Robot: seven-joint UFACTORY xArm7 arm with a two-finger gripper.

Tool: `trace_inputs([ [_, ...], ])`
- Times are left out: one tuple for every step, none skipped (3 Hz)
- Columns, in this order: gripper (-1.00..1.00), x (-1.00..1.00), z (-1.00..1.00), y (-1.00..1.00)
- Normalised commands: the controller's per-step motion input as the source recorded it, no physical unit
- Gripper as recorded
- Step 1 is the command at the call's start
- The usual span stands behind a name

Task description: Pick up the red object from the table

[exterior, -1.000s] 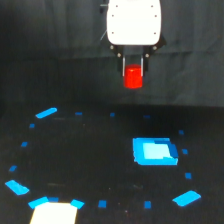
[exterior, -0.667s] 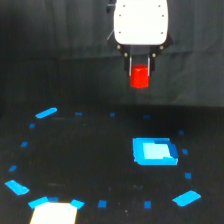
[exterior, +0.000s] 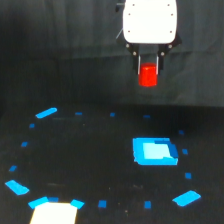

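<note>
The red object (exterior: 148,75) is a small stubby red block held between the fingers of my gripper (exterior: 148,69), high above the table (exterior: 90,160). The gripper hangs from a white housing (exterior: 149,22) at the top of the exterior view, towards that view's right. The jaws are shut on the block's upper part; its lower half sticks out below the fingertips. The table is a flat black surface far beneath the block.
A large blue square patch (exterior: 154,151) lies on the table below the gripper. Small blue tape marks ring the surface, such as one at the exterior view's left (exterior: 46,113). A whitish patch (exterior: 54,212) sits at the front edge. A dark curtain hangs behind.
The gripper with the red block has moved towards the exterior view's right and slightly upward. The block stays held between the fingers.
</note>
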Motion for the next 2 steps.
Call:
trace_inputs([
  [-1.0, 0.06, 0.58, 0.03],
  [-1.0, 0.12, 0.08, 0.07],
])
